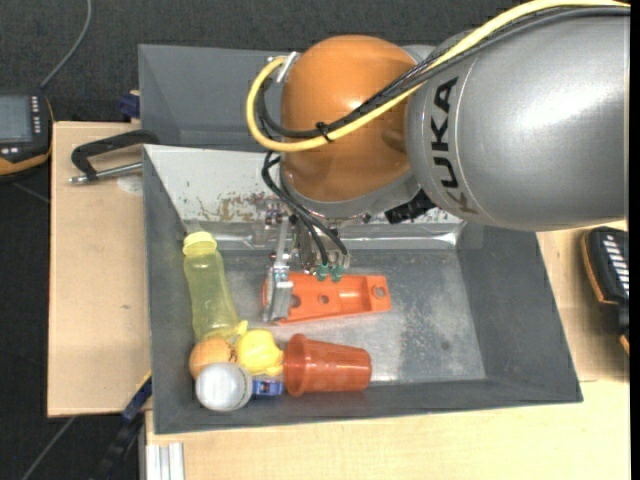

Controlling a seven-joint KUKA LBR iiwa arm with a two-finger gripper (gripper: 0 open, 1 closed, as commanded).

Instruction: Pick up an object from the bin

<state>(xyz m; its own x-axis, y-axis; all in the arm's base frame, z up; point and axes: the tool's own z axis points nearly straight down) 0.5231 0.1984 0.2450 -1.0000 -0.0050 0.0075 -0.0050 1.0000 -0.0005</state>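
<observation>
Hovering with fingers spread, the gripper point(303, 279) sits over the left end of the orange bracket point(352, 296), which lies lengthwise left-to-right.

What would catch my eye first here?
The big silver arm with its orange dome reaches in from the right, its gripper low over a flat orange plastic piece mid-bin. Then the bright heap at the front left: a yellow bottle and a red cup on its side.
</observation>
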